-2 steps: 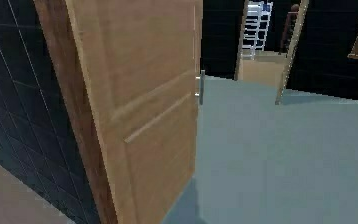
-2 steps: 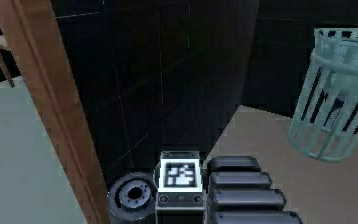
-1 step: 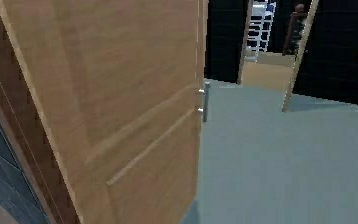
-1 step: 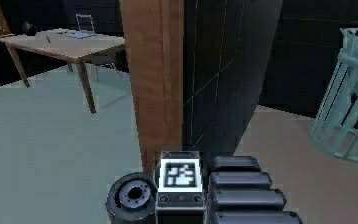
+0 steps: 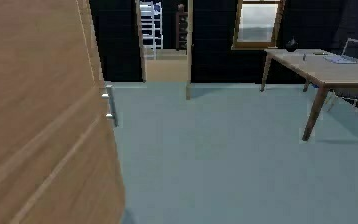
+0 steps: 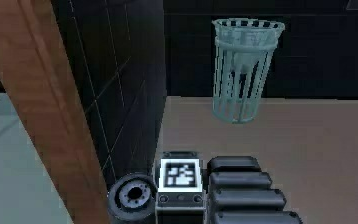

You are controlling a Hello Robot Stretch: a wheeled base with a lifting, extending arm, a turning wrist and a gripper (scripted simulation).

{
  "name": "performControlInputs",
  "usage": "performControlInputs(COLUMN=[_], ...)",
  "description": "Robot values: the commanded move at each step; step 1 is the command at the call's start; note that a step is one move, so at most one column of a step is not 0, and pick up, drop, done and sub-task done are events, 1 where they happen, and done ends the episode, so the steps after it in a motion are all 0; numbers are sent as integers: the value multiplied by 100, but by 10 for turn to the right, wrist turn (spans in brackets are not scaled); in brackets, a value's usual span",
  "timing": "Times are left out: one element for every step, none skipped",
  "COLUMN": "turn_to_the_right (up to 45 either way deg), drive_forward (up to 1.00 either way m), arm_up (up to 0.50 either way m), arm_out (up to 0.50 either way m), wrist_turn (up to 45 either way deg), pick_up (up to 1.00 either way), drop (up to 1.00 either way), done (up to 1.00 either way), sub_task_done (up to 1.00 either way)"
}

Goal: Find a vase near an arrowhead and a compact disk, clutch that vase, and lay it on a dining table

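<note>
- One gripper (image 6: 134, 197) shows as a dark round body at the bottom edge of the arm side view. Its far end cannot be made out, so I cannot tell whether it holds anything.
- Just beside it, on its right, is a white marker square (image 6: 182, 174), then the dark segments of the arm (image 6: 249, 188).
- Farther out, a pale green wire basket (image 6: 245, 70) stands on tan floor against a dark tiled wall (image 6: 117, 90).
- A wooden door (image 5: 42, 120) with a metal handle (image 5: 110, 103) takes up the forward view's left.
- Across the grey-blue floor (image 5: 217, 140), a wooden table (image 5: 317, 62) stands at the right and carries a laptop (image 5: 345, 52).
- A small dark thing (image 5: 290, 45) sits at the table's far left corner, too small to tell whether it is the vase.
- A lit doorway (image 5: 165, 45) opens in the far wall.
</note>
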Motion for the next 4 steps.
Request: performControlInputs(turn_to_the_right=[0,30,0,-120], drive_forward=[100,0,20,0], arm_up=[0,0,0,0], arm_out=[0,0,0,0], wrist_turn=[0,0,0,0], pick_up=[0,0,0,0], drop=[0,0,0,0], done=[0,0,0,0], sub_task_done=[0,0,0,0])
